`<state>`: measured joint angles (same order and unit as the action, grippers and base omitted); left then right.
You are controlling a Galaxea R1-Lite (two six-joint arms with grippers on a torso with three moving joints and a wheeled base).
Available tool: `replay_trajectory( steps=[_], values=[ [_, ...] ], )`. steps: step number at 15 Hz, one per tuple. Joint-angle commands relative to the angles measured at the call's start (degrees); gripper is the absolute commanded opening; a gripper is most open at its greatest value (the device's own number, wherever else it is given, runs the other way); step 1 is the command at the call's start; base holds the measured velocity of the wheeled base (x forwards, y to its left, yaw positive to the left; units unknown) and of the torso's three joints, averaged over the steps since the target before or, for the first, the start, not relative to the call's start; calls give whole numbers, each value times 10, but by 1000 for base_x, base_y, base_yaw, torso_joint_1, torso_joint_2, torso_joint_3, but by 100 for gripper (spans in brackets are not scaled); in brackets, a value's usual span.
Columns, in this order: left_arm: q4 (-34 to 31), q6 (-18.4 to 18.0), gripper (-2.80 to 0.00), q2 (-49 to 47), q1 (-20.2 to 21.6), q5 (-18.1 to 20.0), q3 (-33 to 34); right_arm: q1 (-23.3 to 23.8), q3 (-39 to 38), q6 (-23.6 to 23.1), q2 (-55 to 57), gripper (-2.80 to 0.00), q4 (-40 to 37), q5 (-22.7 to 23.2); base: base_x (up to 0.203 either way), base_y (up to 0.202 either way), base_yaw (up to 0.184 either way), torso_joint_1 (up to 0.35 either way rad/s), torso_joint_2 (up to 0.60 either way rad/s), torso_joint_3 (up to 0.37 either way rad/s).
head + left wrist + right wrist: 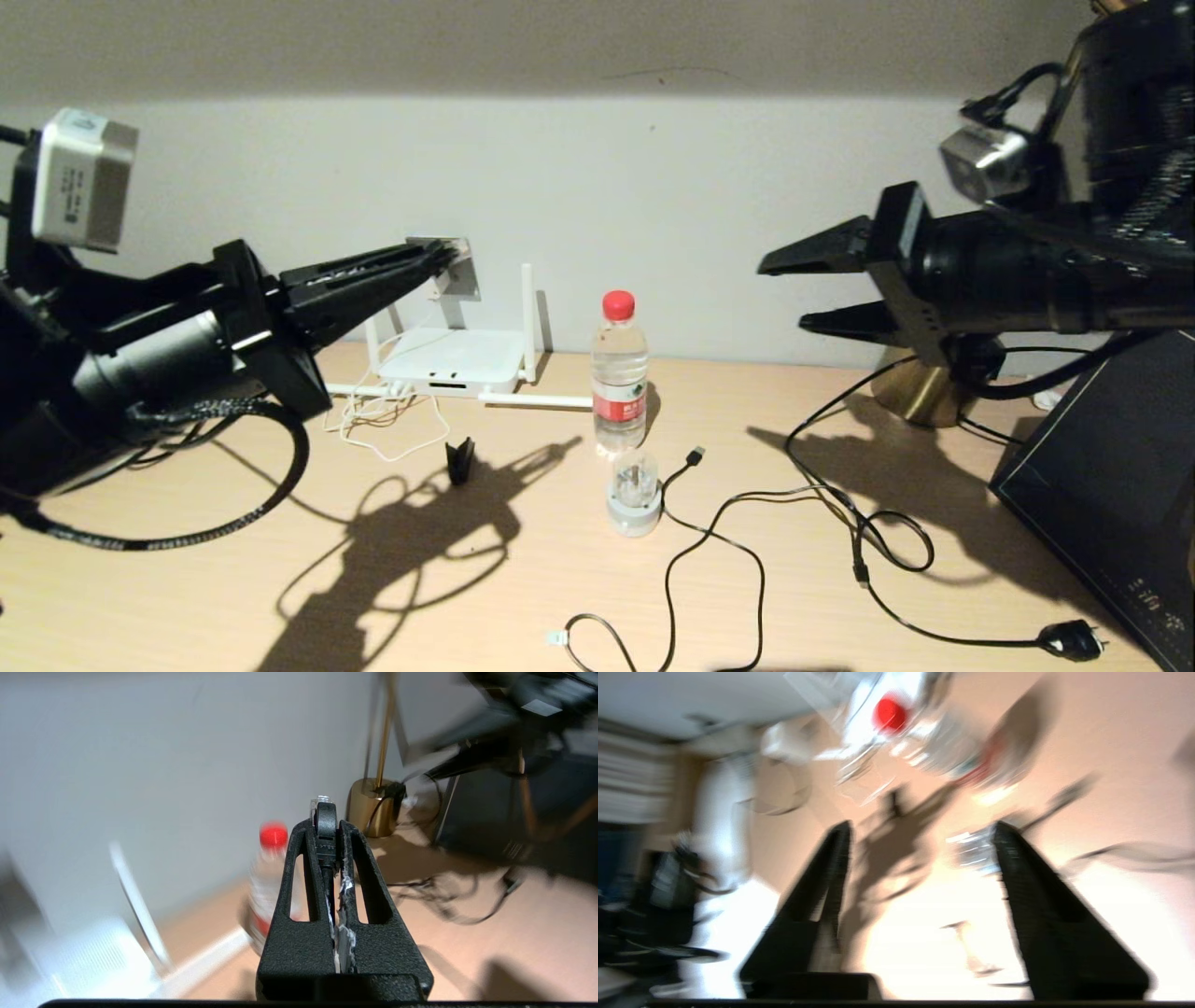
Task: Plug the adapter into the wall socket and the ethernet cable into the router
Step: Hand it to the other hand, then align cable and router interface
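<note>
My left gripper [441,254] is raised at the left, its tips just in front of the grey wall socket [462,271]. It is shut on the ethernet cable's black plug [325,814], whose clear tip pokes out beyond the fingertips [348,833]. The rest of that cable is hidden. Below the socket the white router [453,359] lies against the wall with its stick antennas. A thin white cord [387,420] runs from the router's front up toward the socket. The adapter block is mostly hidden behind my left gripper. My right gripper [794,294] hangs open in the air at the right, holding nothing.
A red-capped water bottle [619,373] stands beside the router, with a round white-and-clear plug piece [635,495] in front of it. Black cables [747,560] sprawl over the table's right half, one ending in a mains plug [1069,640]. A brass lamp base [920,392] and a black box [1111,485] stand at the right. A small black piece [459,462] stands near the white cord.
</note>
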<state>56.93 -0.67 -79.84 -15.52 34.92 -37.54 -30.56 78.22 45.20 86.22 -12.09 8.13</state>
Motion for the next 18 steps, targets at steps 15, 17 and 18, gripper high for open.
replay_trajectory(
  steps=[15,17,18],
  values=[
    [-1,222,-280,62,-3,-110,202,288,-423,-319,-551,-280,-12,-262,0,0,0,0,0,0],
    [0,220,-280,29,-1,-138,202,304,-486,-356,-606,-280,-9,-267,0,0,0,0,0,0],
    [2,219,-280,9,0,-161,200,310,-517,-382,-641,-280,-6,-266,0,0,0,0,0,0]
  ],
)
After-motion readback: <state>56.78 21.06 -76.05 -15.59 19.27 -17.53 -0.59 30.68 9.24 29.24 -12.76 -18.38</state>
